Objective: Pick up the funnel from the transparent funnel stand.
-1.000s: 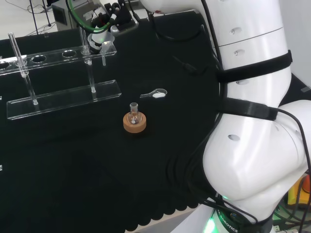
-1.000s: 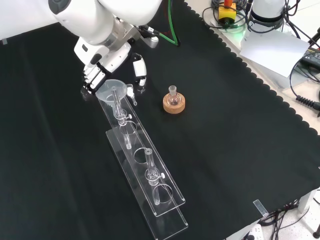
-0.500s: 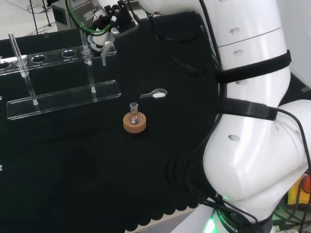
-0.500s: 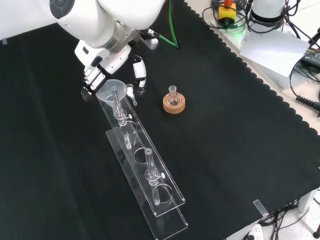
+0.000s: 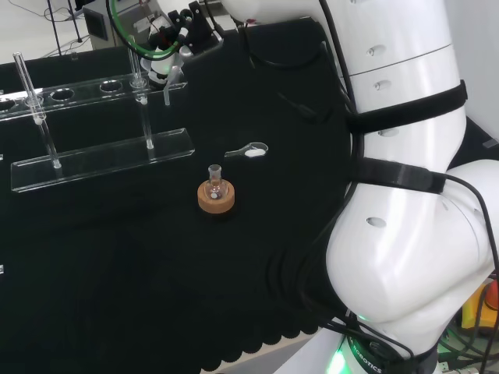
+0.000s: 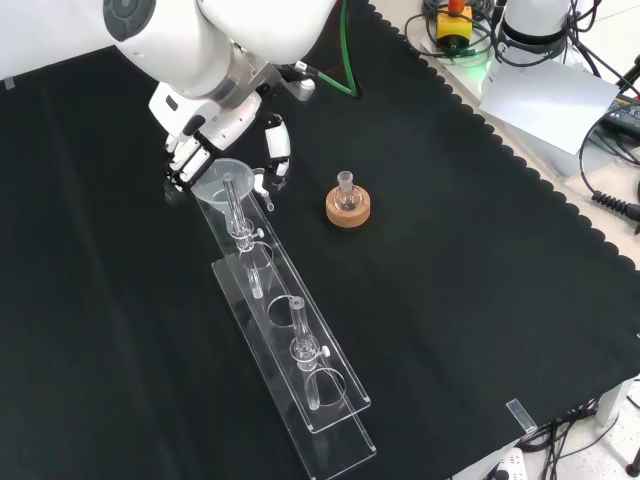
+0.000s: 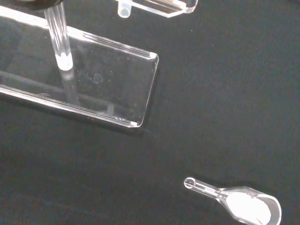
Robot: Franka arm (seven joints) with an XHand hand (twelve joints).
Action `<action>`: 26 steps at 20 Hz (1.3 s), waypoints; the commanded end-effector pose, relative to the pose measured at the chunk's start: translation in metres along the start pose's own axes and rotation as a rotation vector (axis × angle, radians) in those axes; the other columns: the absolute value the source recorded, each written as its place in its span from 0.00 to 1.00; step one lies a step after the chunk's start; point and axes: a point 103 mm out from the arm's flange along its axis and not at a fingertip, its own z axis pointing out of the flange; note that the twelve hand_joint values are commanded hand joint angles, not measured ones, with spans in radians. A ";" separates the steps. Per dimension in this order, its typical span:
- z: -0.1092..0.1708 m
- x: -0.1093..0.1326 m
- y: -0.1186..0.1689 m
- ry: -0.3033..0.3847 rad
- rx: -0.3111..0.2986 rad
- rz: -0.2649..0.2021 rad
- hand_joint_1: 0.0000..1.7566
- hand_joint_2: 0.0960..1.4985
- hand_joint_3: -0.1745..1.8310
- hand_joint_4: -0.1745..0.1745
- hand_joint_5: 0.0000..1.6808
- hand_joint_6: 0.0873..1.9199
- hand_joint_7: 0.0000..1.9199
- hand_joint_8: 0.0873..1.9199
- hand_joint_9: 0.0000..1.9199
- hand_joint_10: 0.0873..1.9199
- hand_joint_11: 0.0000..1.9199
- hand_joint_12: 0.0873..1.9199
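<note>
The clear funnel [image 6: 221, 178] sits in the end hole of the transparent stand [image 6: 343, 447], a long two-level rack on posts. My hand [image 6: 196, 150] is curled over its rim, fingers on one side and thumb on the other. In the head view the hand [image 5: 165, 48] is at the stand's [image 5: 101, 160] right end, with the funnel [image 5: 172, 72] just below it and its stem hanging through the upper plate. The wrist view has the stem tip [image 7: 123, 9] poking under that plate, above the base plate [image 7: 108, 89].
A small flask on a cork ring [image 5: 216, 195] stands in the middle of the cloth, also in the front view [image 6: 347, 206]. A clear scoop with white powder [image 5: 248, 151] lies near the stand's end [image 7: 244, 208]. Open holes run along the stand's top plate.
The hand has drawn in closer round the funnel's rim, the thumb moving toward it. In the head view the funnel sits as it did before.
</note>
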 end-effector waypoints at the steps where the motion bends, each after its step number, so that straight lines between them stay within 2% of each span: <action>1: -0.002 0.001 0.004 -0.029 -0.002 0.006 0.38 0.38 0.36 0.32 0.10 0.00 0.04 0.35 0.25 0.34 0.19 0.74; 4: -0.004 0.002 0.004 -0.047 -0.031 0.016 0.38 0.38 0.36 0.32 0.13 0.00 0.06 0.34 0.27 0.32 0.19 0.74; 6: -0.007 0.004 0.001 -0.073 -0.127 0.020 0.38 0.39 0.37 0.37 0.25 0.00 0.18 0.33 0.34 0.29 0.21 0.72; 8: -0.010 0.007 -0.001 -0.115 -0.168 0.027 0.40 0.41 0.37 0.45 0.39 0.10 0.32 0.30 0.43 0.24 0.25 0.69; 9: -0.012 0.009 -0.002 -0.139 -0.183 0.036 0.41 0.42 0.37 0.48 0.42 0.17 0.36 0.28 0.46 0.21 0.27 0.68; 11: -0.018 0.010 -0.006 -0.186 -0.223 0.050 0.43 0.42 0.38 0.54 0.46 0.27 0.42 0.26 0.51 0.18 0.30 0.66; 13: -0.029 0.008 -0.013 -0.220 -0.254 0.052 0.44 0.43 0.38 0.58 0.49 0.32 0.44 0.26 0.54 0.17 0.31 0.65; 16: -0.051 0.003 -0.028 -0.272 -0.247 0.064 0.46 0.43 0.38 0.61 0.50 0.34 0.46 0.26 0.56 0.17 0.33 0.65; 19: -0.074 -0.003 -0.047 -0.301 -0.205 0.075 0.46 0.43 0.38 0.62 0.50 0.34 0.45 0.26 0.56 0.17 0.33 0.64; 23: -0.099 -0.009 -0.078 -0.339 -0.156 0.127 0.46 0.43 0.39 0.61 0.48 0.36 0.45 0.26 0.57 0.16 0.33 0.64; 26: -0.109 -0.008 -0.102 -0.344 -0.161 0.160 0.46 0.43 0.39 0.60 0.48 0.36 0.45 0.26 0.57 0.16 0.33 0.63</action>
